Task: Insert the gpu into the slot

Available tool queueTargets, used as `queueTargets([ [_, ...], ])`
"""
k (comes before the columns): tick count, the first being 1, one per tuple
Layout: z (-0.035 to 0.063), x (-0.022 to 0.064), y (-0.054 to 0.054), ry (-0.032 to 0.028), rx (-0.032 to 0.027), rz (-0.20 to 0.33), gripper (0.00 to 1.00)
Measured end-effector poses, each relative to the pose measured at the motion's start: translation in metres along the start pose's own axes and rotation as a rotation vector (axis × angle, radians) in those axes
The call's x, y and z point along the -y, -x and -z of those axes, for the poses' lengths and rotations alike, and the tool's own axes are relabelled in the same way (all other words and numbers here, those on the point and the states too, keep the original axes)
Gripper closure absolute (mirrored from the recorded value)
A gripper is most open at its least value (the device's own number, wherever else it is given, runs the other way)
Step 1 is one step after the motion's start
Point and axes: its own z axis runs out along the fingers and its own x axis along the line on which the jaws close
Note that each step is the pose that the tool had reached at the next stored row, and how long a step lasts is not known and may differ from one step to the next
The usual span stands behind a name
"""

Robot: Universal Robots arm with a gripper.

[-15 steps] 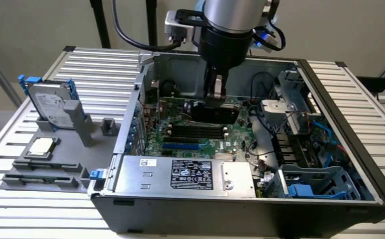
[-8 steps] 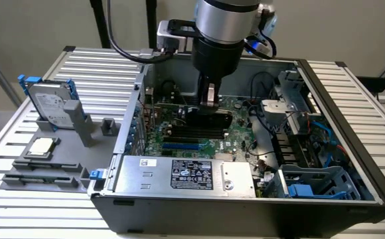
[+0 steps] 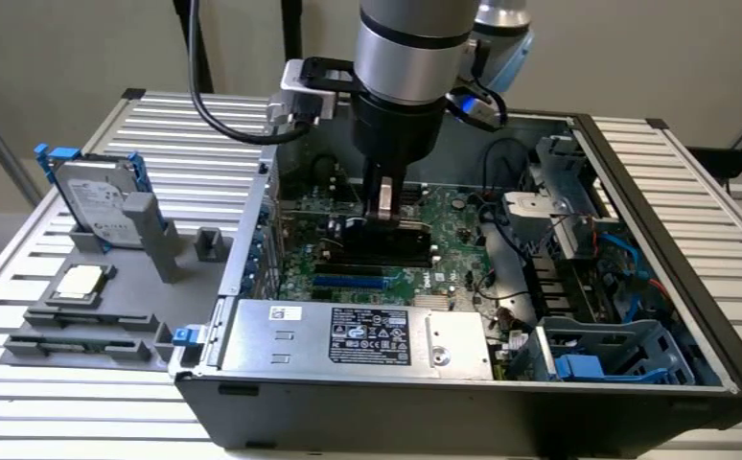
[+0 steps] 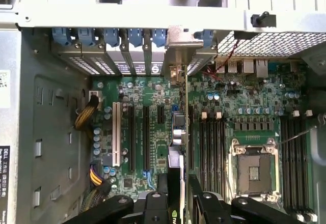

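End effector (image 4: 178, 186), lower centre of the wrist view: closed on the gpu (image 4: 177, 155), with one black finger set against each face. The gpu is held on edge and upright, presumably so that its contact edge is presented downward to the motherboard (image 4: 254, 102). Its metal bracket (image 4: 181, 43), upper centre, is turned toward the blue-clipped openings of the rear panel, judged to be for lining up with a bay. The gpu is seen as a thin green board with a black cover. In the exterior view, centre, the gpu (image 3: 378, 235) is gripped low inside the case (image 3: 474, 412). The slot (image 3: 352, 284), a black strip, is seen just below it in frame. Seating cannot be told.
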Motion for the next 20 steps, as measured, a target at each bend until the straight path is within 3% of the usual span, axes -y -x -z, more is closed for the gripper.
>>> queueTargets([
  [11,-0.0193,-0.0027,-0.001,0.0001,0.0049,0.000,0.74],
  [20,-0.0284,-0.0022,-0.002,0.0013,0.0065,0.000,0.74],
])
